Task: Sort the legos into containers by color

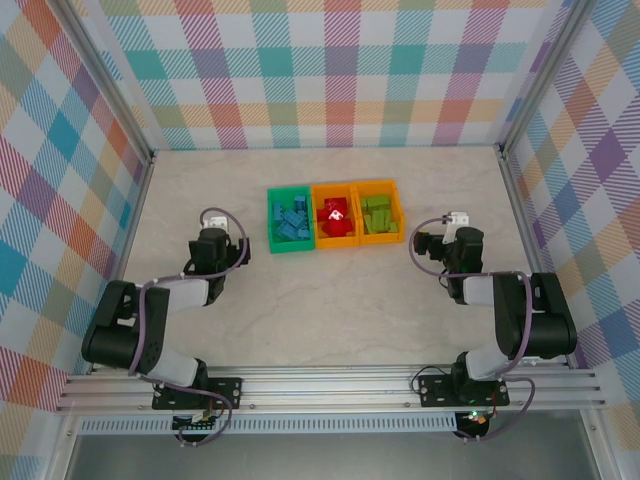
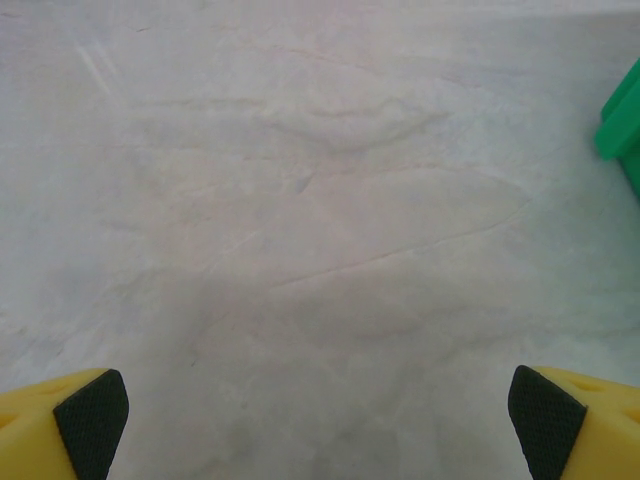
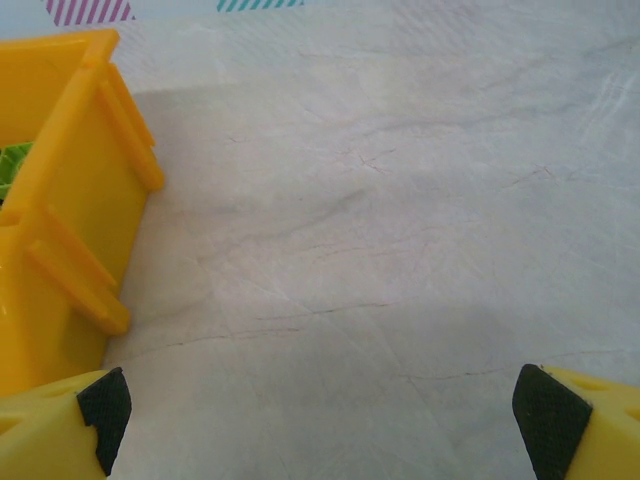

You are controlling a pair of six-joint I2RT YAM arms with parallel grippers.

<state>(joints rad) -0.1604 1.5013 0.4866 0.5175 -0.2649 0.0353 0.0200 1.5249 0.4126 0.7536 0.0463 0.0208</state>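
Three containers stand in a row at the middle back of the table. The green bin point(image 1: 272, 222) holds blue legos point(image 1: 292, 221). The middle orange bin point(image 1: 336, 240) holds red legos point(image 1: 336, 212), and the right orange bin point(image 1: 399, 210) holds lime green legos point(image 1: 377, 213). My left gripper point(image 1: 214, 224) rests left of the green bin; in the left wrist view it point(image 2: 318, 420) is open over bare table, with the green bin's corner point(image 2: 622, 125) at the right edge. My right gripper point(image 1: 450, 228) sits right of the bins and is open point(image 3: 320, 415) beside the orange bin's wall point(image 3: 60, 210), where a green lego point(image 3: 12, 165) peeks out.
Plaid walls point(image 1: 320, 70) close in the back and both sides, with metal posts point(image 1: 510, 170) at the corners. An aluminium rail point(image 1: 330, 385) carrying both arm bases runs along the near edge. A pale marble-look tabletop point(image 1: 330, 300) spreads between the arms.
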